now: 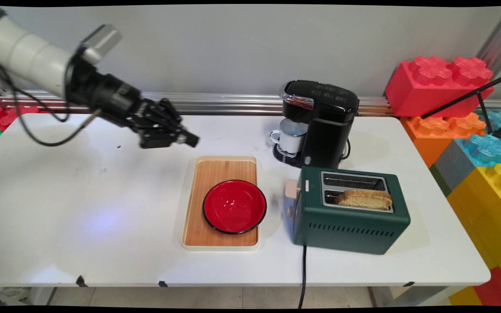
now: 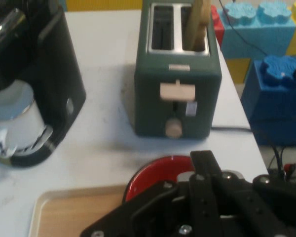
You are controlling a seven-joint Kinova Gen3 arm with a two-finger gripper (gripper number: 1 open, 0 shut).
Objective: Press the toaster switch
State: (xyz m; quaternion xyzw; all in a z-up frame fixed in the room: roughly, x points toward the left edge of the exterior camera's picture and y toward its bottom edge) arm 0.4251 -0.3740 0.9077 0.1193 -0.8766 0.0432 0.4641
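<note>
the black gripper (image 1: 188,140) is hanging in the air above the white surface (image 1: 81,208), just past the far left corner of the wooden tray (image 1: 210,174). it is tilting down and pointing to the right. its jaws look pressed together, and they are pinching nothing. the tray has a cream rim and is lying flat on the surface, near the middle. a red bowl (image 1: 234,206) with a black edge is sitting on the near part of the tray, and its right side is sticking out a little over the tray's rim. right of the tray a dark green toaster (image 1: 350,219) is standing, with a slice of bread (image 1: 364,199) poking up from its nearer slot, and its cream lever (image 2: 177,91) is facing the tray. a black cord (image 1: 302,274) is running from the toaster over the near edge of the surface. behind the toaster a black coffee machine (image 1: 322,124) is standing with a white mug (image 1: 291,135) tucked under its spout. big toy blocks (image 1: 439,84) in red, orange, blue and yellow are piling up at the right side, beside the surface.
</note>
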